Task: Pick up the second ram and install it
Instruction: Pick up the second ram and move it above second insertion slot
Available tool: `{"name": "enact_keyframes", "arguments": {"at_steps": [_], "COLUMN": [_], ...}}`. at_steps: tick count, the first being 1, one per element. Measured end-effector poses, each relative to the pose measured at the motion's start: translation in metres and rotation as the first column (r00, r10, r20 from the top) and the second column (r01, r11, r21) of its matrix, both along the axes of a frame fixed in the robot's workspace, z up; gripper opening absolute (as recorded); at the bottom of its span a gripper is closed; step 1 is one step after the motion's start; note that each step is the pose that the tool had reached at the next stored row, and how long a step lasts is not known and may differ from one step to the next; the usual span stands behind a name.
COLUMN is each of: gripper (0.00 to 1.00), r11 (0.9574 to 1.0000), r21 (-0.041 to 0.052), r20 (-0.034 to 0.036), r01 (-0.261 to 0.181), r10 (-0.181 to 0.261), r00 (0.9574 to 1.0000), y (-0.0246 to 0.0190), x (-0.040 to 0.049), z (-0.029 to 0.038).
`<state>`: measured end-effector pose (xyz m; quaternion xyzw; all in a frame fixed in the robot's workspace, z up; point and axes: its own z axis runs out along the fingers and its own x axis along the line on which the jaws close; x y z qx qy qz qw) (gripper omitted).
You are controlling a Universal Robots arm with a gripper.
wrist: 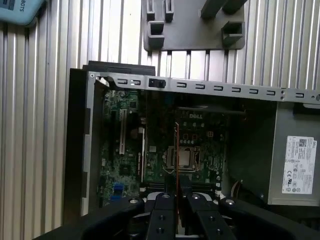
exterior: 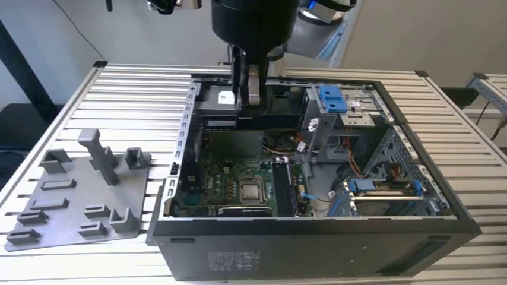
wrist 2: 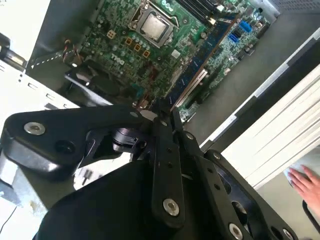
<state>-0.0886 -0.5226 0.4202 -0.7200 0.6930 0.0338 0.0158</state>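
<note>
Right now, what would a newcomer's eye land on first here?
The open computer case on the slatted table, its green motherboard exposed. In the first wrist view the gripper pinches the second ram edge-on above that board. A grey tray with upright posts lies at the exterior view's left.

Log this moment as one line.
gripper: shut on thin edge-on memory stick | above: green motherboard in open black computer case | stick: not seated
</note>
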Motion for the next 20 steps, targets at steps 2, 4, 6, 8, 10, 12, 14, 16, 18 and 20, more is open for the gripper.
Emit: {"name": "enact_keyframes", "arguments": {"at_steps": [2,4,6,8,10,12,14,16,18,20], "gripper": [0.15,0.15,0.15,0.15,0.15,0.15,0.15,0.15,0.15,0.15], "r11": [1.0,1.0,1.0,1.0,1.0,1.0,0.9999,0.9996,0.9987,0.9975], "r21": [0.0,0.0,0.0,0.0,-0.0001,-0.0001,0.0,-0.0002,-0.0005,-0.0008], "r20": [-0.0002,-0.0004,-0.0007,-0.0007,-0.0007,-0.0007,-0.0007,-0.0007,-0.0007,-0.0006], "r01": [0.0,0.0,0.0,0.0,0.0,0.002,0.01,0.029,0.051,0.071], "r10": [0.0,0.0,0.0,0.0,0.0,-0.002,-0.01,-0.029,-0.051,-0.071], "r00": [1.0,1.0,1.0,1.0,1.0,1.0,0.9999,0.9996,0.9987,0.9975], "y": [0.0,0.0,0.0,0.0,0.0,0.0,-0.0001,0.0,0.0001,0.0001], "x": [0.0081,0.016,0.0243,0.0329,0.0415,0.0476,0.0507,0.0515,0.052,0.0527], "z": [0.0,0.0,0.0,0.0,0.0,0.0,-0.0003,-0.0005,-0.0007,-0.0008]}}
